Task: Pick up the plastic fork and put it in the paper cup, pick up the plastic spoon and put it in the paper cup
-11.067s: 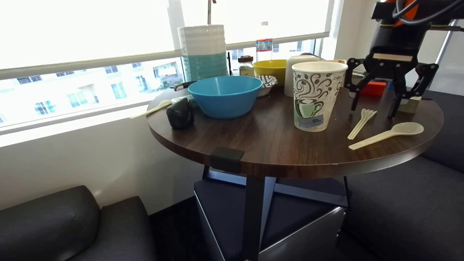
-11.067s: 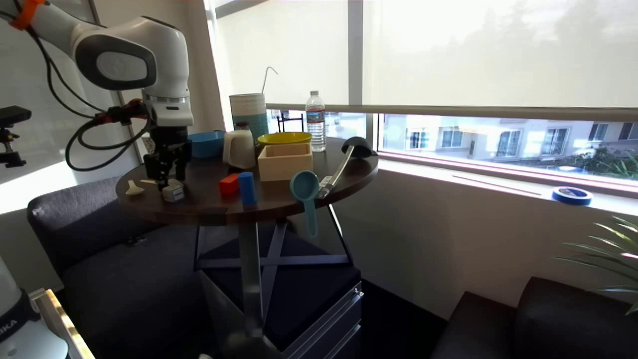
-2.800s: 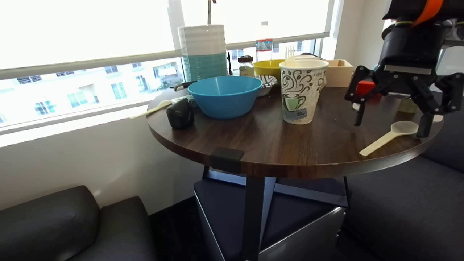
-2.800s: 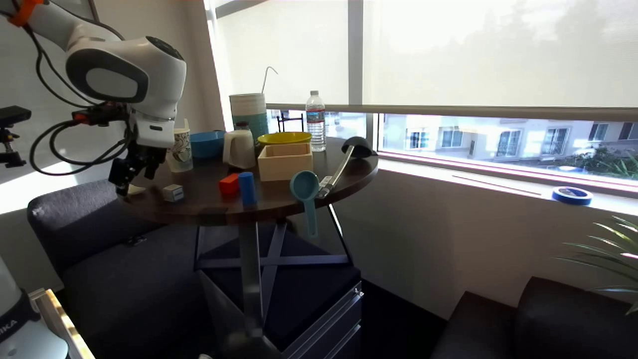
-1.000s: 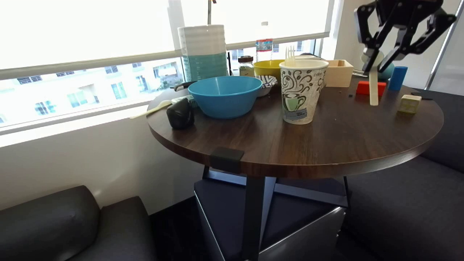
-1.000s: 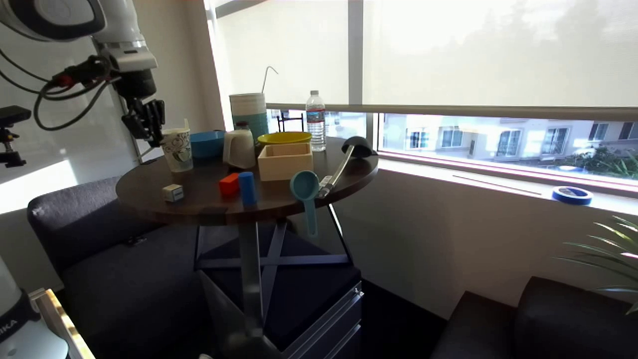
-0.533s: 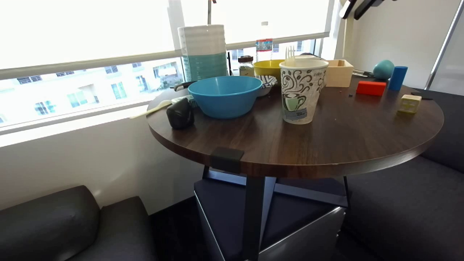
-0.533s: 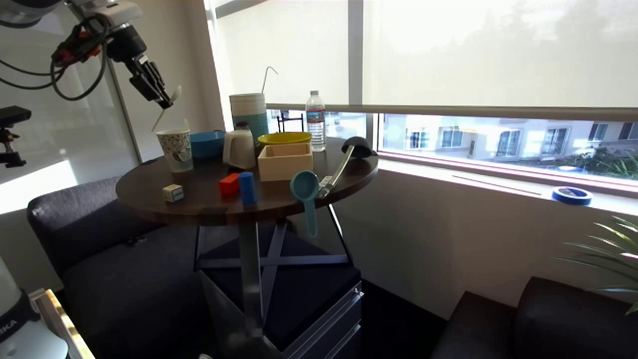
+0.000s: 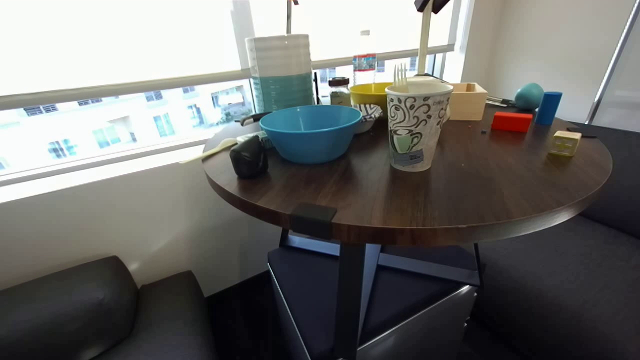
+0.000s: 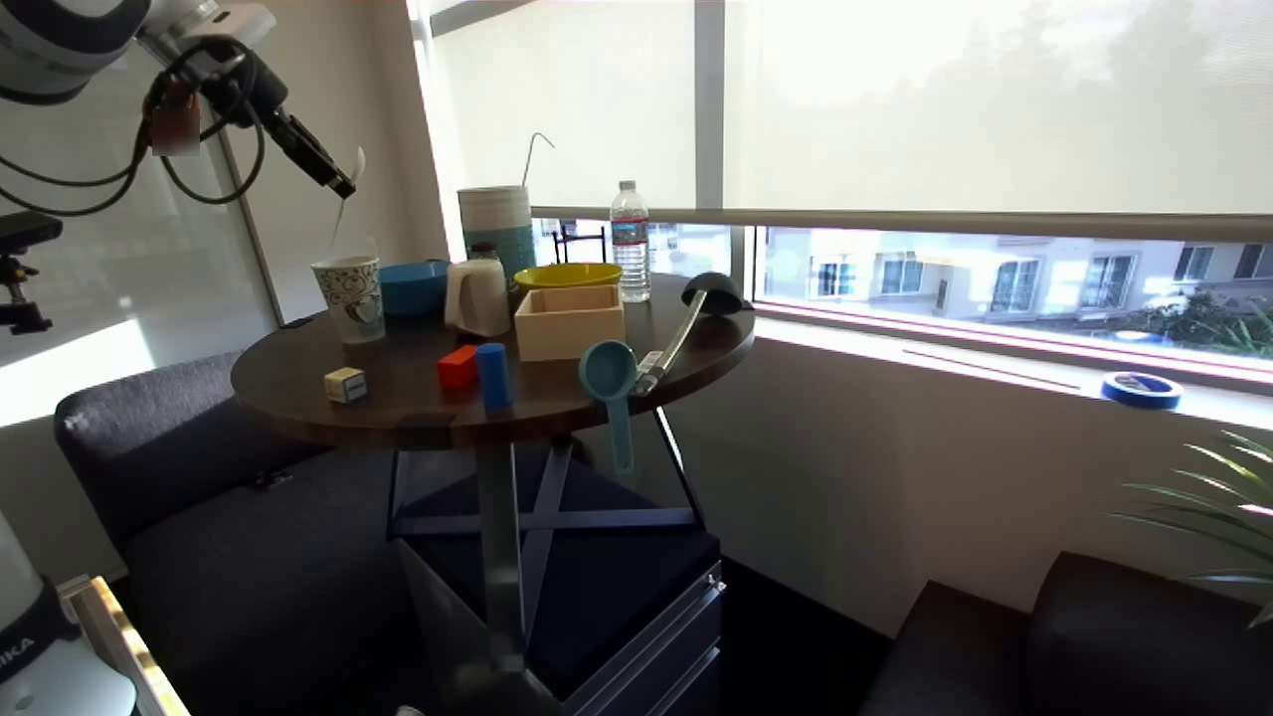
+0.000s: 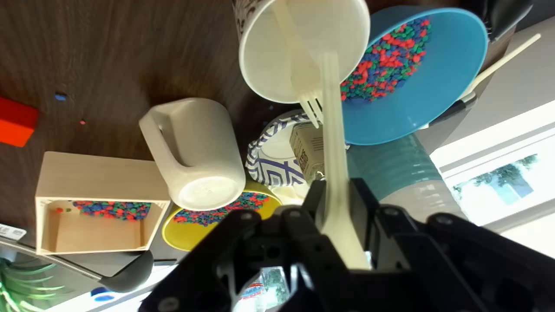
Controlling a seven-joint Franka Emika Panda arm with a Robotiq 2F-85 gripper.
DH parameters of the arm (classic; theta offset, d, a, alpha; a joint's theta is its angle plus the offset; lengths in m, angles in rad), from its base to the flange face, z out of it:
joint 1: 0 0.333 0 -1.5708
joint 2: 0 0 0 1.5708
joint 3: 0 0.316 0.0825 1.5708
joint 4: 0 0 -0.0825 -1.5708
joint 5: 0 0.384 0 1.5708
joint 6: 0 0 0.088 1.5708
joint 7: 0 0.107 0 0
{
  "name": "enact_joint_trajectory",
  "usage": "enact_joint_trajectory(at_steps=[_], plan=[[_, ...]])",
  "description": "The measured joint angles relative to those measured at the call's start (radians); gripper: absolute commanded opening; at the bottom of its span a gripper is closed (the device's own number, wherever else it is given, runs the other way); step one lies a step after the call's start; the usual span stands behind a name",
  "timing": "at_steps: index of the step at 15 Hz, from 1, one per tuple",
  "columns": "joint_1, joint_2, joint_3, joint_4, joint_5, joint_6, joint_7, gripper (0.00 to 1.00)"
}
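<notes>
The paper cup stands upright on the table, with the plastic fork leaning inside it, tines above the rim. My gripper is shut on the plastic spoon, gripping it near the bowl end. In an exterior view the gripper hangs above the cup, the spoon's bowl up and its handle pointing down. The handle's lower end sits a little above the rim in both exterior views. From the wrist, that end lies over the cup's opening, beside the fork. Most of the gripper is cut off in an exterior view.
Near the cup stand a blue bowl, a cream mug, a patterned paper bowl and a yellow bowl. A wooden box, a red block and a blue cylinder are farther off.
The fork went from the table into the cup. The spoon was lifted from the table. Over the last second, my gripper carried it across to above the cup, its handle turning more upright.
</notes>
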Motion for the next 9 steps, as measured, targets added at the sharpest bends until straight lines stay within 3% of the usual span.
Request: enact_joint_trajectory(at_steps=[8, 9], plan=[[-0.004, 0.092, 0.025, -0.033, -0.079, 0.07, -0.013, 0.07], [-0.003, 0.097, 0.025, -0.037, -0.084, 0.07, -0.016, 0.32]])
